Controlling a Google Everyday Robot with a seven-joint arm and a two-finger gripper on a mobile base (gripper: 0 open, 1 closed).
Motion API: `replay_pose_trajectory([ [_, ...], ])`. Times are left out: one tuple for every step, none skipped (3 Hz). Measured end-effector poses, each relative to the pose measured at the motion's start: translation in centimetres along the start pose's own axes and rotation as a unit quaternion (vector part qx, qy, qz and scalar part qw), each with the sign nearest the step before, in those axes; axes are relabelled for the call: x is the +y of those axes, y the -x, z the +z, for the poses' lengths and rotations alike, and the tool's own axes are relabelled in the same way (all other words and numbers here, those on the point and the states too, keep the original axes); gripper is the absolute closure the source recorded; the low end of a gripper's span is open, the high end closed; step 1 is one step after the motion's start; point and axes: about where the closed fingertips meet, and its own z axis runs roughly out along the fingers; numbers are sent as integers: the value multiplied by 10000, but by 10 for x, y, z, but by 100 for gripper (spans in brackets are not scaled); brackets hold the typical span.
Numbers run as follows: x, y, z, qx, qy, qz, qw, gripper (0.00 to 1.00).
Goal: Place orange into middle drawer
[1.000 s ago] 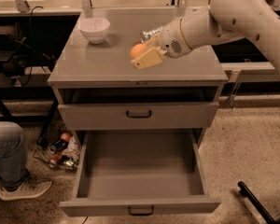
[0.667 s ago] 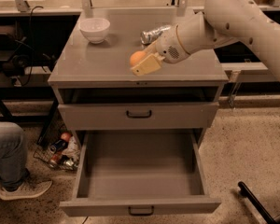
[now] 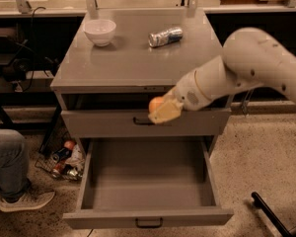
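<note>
The end effector point(image 3: 161, 111) hangs just past the front edge of the worktop point(image 3: 133, 63), a little right of that edge's middle and below the level of the top. It is closed on the orange point(image 3: 156, 103). One pale finger point(image 3: 166, 112) lies across the fruit's lower right side, so only its upper left part shows. The second finger cannot be made out behind the fruit. The orange sits at the very tip of the end effector, on the side away from the wrist. The thick white arm point(image 3: 246, 63) runs up and off to the right from there.

Held this way, the orange is in front of the closed upper drawer point(image 3: 98, 125), just above the right end of that drawer's dark handle point(image 3: 139, 122). The drawer point(image 3: 148, 181) below is pulled far out, with its grey floor bare. The fruit hangs in the air above the rear part of that opening, touching neither the walls nor the floor. The drawer's own curved handle point(image 3: 149, 224) shows on the front panel at the bottom.

On the worktop, a white bowl point(image 3: 99, 31) stands near the back left corner. A crushed can point(image 3: 165, 36) lies on its side near the back edge, right of the middle and well apart from the bowl.

A person's leg in jeans and a sneaker point(image 3: 12, 174) shows at the left. Some clutter point(image 3: 64, 158) lies on the floor beside the cabinet.
</note>
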Motion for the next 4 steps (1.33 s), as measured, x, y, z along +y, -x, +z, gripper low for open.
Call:
replay_pose_trajectory([
  [25,-41,27,366,312,163,9987,100],
  [25,-41,27,370,315,163,9987,100],
  [27,-44,30,365,352,202,9985,100],
  [41,-75,69,221,683,607,9956,100],
])
